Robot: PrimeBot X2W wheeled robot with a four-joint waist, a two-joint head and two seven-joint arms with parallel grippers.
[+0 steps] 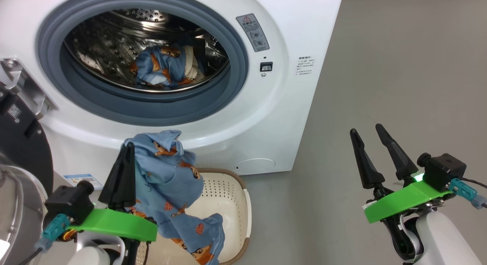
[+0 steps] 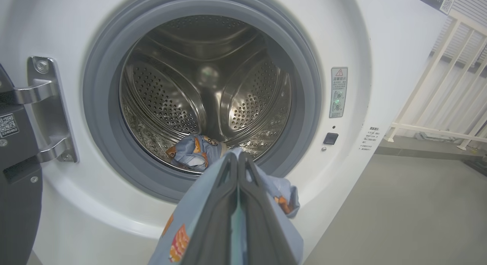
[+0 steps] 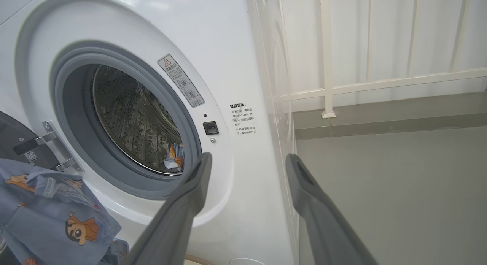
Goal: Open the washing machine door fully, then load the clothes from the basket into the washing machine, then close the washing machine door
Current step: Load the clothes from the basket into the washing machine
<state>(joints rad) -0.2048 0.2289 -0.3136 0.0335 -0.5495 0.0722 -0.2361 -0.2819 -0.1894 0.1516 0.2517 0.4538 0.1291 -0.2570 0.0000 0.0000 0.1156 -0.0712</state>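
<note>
The washing machine [image 1: 274, 105] was finished in white, its rubber ring [image 1: 152, 109] in grey-blue, its drum [image 1: 106, 48] in perforated steel. The clothes [image 1: 171, 181] were coloured light blue and patterned with orange patches and cartoon figures. The basket [image 1: 228, 196] was coloured cream-white, dotted with perforations and rimmed in brown. The washing machine door [image 1: 23, 143] was finished in black.

The washing machine door [image 1: 23, 143] is cut off by the head view's left edge; only its dark rim and a slice of glass show. The blue garment [image 1: 171, 181] hanging from the left gripper [image 1: 128, 146] hides much of the basket [image 1: 228, 192], whose near end runs off the bottom edge. The warning label [image 1: 253, 31] has print too small to read.
</note>
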